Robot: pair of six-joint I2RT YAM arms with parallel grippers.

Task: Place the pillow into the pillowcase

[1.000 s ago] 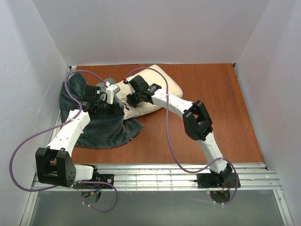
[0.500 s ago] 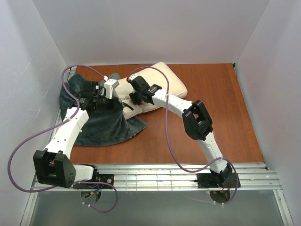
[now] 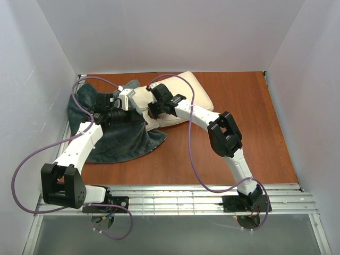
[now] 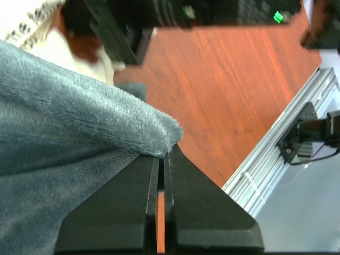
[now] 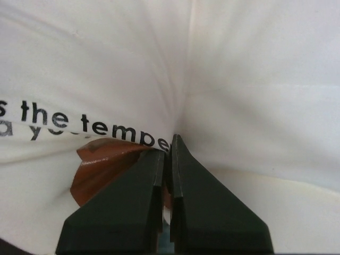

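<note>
**Two tight pinches, one on each fabric**

The dark grey-teal plush pillowcase (image 3: 114,143) lies spread on the left of the wooden table (image 3: 239,117). The left gripper (image 4: 164,154) has its fingers closed narrow on the pillowcase's right edge, with plush bunched over the tips. Just to its right, the right gripper (image 5: 169,139) is pinched tight on a pucker of the cream pillow (image 3: 194,95), beside the printed dark text. The pillow lies at the far middle of the table, its left end meeting the pillowcase.
</note>
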